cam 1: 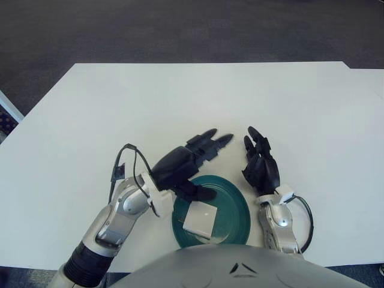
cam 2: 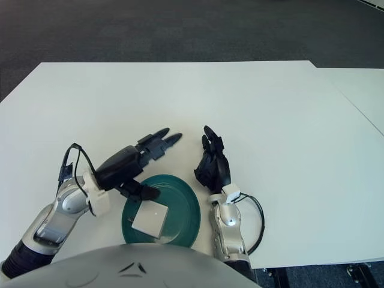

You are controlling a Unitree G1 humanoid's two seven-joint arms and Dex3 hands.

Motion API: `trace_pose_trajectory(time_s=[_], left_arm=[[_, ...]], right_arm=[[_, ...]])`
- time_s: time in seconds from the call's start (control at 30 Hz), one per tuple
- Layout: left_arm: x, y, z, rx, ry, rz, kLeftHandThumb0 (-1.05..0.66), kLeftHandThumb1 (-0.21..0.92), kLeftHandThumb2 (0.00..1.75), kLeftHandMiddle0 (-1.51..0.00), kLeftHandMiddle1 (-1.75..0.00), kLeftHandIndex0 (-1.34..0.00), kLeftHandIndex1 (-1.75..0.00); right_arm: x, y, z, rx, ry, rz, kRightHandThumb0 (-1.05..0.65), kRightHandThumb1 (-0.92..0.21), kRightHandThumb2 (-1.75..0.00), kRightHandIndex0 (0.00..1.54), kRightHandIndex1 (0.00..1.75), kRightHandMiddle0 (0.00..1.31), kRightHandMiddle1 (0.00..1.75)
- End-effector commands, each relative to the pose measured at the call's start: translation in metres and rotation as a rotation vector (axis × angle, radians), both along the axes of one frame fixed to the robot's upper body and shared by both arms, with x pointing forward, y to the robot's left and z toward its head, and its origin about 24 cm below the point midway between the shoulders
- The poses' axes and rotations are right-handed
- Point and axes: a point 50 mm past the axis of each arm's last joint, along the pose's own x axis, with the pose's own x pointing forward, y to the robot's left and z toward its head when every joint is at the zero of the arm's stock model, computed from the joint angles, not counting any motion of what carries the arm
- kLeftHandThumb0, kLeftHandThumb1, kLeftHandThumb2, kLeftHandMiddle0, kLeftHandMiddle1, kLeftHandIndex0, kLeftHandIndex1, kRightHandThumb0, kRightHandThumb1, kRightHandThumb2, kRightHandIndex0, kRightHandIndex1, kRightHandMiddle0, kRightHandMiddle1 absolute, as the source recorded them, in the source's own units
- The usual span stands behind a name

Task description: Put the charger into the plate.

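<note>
A white square charger lies inside the dark green plate, on its left half, near the table's front edge. My left hand hovers over the plate's far left rim with its fingers stretched out forward and its thumb just above the charger, holding nothing. Just right of the plate's far edge, my right hand stands upright with relaxed, open fingers, apart from the charger.
The white table stretches far ahead and to both sides. Dark carpet lies beyond its far edge. A black cable loops by each wrist, left and right.
</note>
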Motion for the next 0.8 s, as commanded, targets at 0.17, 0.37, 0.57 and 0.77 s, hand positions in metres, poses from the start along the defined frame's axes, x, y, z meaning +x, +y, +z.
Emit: trace_pose_trajectory(time_s=[0.17, 0.37, 0.57, 0.77], left_arm=[[-0.008, 0.042, -0.040, -0.381, 0.169, 0.515, -1.03, 0.92, 0.88, -0.50, -0.10, -0.30, -1.06], [-0.012, 0.057, -0.065, -0.435, 0.307, 0.722, -1.01, 0.92, 0.91, -0.58, -0.14, -0.31, -1.05], [-0.026, 0.055, -0.092, -0.386, 0.401, 0.893, -0.97, 0.92, 0.90, -0.62, -0.17, -0.27, -1.02], [-0.029, 0.049, -0.106, -0.400, 0.452, 0.989, -0.95, 0.92, 0.90, -0.61, -0.19, -0.23, -1.00]], right_arm=[[-0.031, -0.017, -0.046, -0.008, 0.267, -0.047, -0.90, -0.92, -0.97, 0.19, 0.01, 0.00, 0.71], [-0.032, -0.020, -0.046, -0.012, 0.277, -0.049, -0.90, -0.92, -0.96, 0.21, 0.02, 0.00, 0.74], [-0.034, -0.022, -0.046, -0.026, 0.277, -0.039, -0.91, -0.92, -0.96, 0.22, 0.02, 0.00, 0.75], [-0.035, -0.024, -0.046, -0.033, 0.277, -0.035, -0.92, -0.92, -0.97, 0.21, 0.01, 0.00, 0.72]])
